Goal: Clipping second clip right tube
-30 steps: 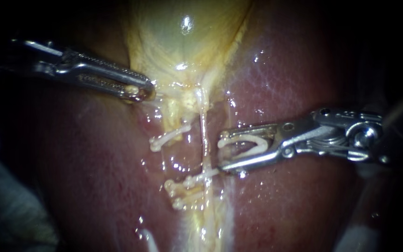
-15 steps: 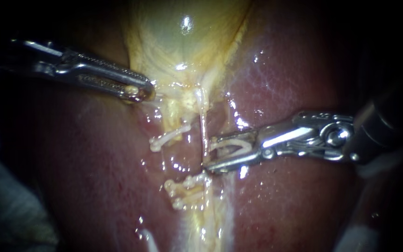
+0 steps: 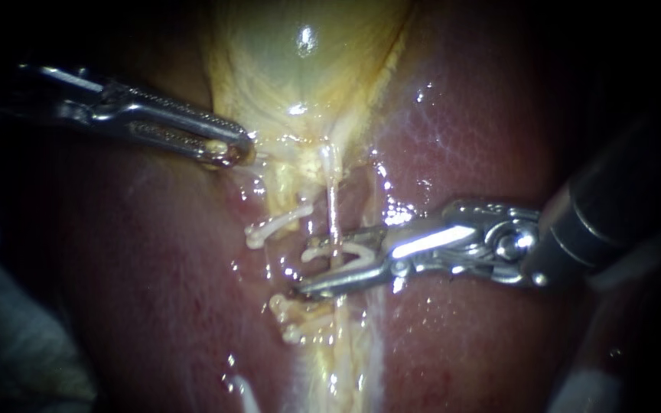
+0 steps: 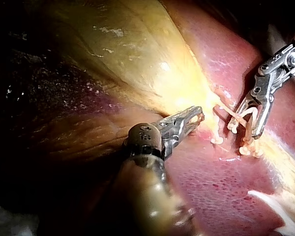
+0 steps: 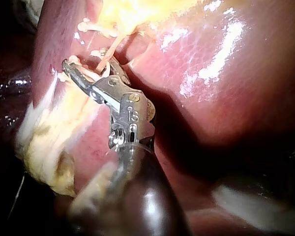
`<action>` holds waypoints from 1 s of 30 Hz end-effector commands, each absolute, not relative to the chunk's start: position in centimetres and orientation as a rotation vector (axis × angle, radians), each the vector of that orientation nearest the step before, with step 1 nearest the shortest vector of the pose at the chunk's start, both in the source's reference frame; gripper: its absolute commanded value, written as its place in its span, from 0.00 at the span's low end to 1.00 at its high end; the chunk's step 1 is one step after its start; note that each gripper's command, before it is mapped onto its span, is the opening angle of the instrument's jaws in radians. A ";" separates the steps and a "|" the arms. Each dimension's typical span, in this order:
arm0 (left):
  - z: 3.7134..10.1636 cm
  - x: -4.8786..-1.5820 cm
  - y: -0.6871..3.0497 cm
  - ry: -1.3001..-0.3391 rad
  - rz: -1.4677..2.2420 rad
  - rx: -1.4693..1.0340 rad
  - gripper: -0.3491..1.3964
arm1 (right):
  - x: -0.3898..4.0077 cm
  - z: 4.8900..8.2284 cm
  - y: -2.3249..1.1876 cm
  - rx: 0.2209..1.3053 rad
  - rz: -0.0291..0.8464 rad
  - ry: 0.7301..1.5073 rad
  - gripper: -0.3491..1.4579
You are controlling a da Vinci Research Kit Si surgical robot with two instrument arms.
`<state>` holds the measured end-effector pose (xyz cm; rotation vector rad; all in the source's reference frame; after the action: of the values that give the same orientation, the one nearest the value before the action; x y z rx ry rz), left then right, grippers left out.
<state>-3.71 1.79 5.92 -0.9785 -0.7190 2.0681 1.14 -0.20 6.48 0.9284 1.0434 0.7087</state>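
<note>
The right tube (image 3: 331,206) is a thin pale strand running down from the gallbladder (image 3: 300,61). My right instrument (image 3: 317,269) carries an open white clip (image 3: 355,251) between its jaws. The jaws and clip straddle the tube, one on each side, just above a lower clip (image 3: 323,294) on the same strand. In the right wrist view the tube passes through those jaws (image 5: 86,66). My left instrument (image 3: 227,149) is shut on pale tissue at the gallbladder's neck, also seen in its wrist view (image 4: 194,118). The right instrument (image 4: 246,130) lies beyond it there.
Another white clip (image 3: 277,226) sits on the left tube, and more clips (image 3: 296,321) lie lower down. Red liver (image 3: 483,138) surrounds the strands on both sides. Yellowish fatty tissue (image 3: 342,359) runs downward below the clips.
My right instrument has slid leftward with its clip until the right tube lies between its jaws. The left instrument and the tissue it holds have stayed still.
</note>
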 end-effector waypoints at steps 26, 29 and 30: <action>5.93 -3.71 1.79 -0.719 2.068 -0.978 0.00 | 1.15 6.04 -0.12 1.117 0.745 1.082 0.14; 5.93 -3.71 1.79 -0.719 2.068 -0.978 0.00 | 1.14 6.04 -0.12 1.117 0.744 1.081 0.05; 5.93 -3.71 1.79 -0.719 2.068 -0.978 0.00 | 1.13 6.04 -0.12 1.124 0.753 1.076 0.00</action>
<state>-3.71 1.79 5.93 -0.9784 -0.7188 2.0677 1.12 -0.12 6.04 1.1283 1.0730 0.7560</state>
